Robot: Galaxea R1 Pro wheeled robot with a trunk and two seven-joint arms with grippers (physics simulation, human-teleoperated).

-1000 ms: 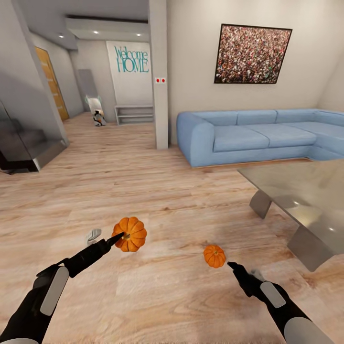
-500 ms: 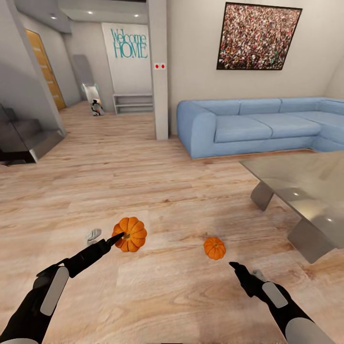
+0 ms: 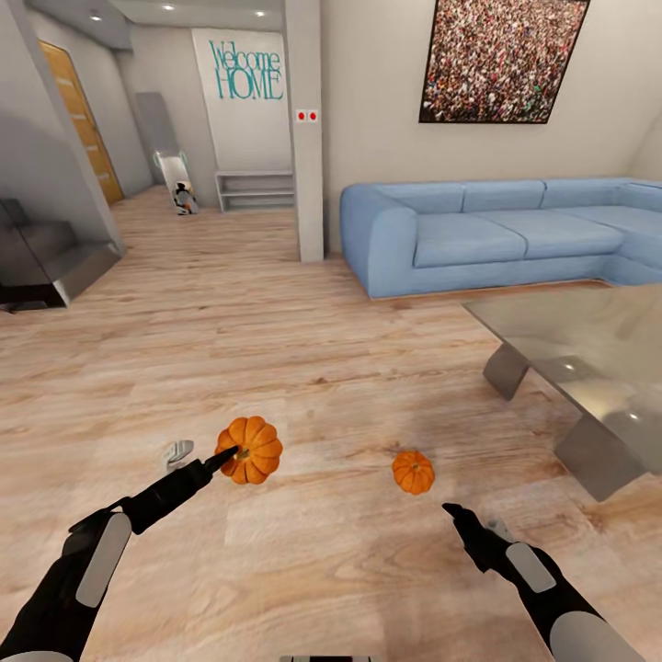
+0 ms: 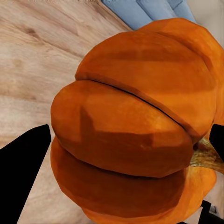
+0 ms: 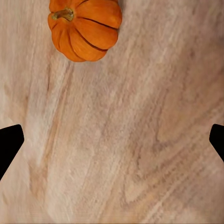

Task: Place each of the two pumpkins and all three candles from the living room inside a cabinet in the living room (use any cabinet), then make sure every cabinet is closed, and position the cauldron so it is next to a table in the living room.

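Left gripper (image 3: 226, 454) pinches the larger pumpkin (image 3: 250, 450), held off the plank floor (image 3: 276, 349) well clear of the glass coffee table (image 3: 588, 359); right gripper (image 3: 450, 509), fingers spread, hovers just short of the smaller pumpkin (image 3: 414, 472), which lies on the floor nearer that table.

You see blue corner sofa (image 3: 496, 234) against back wall, framed crowd picture (image 3: 501, 60) above it, "Welcome HOME" lettering (image 3: 246, 71) down hallway, orange door (image 3: 81, 119) at left.
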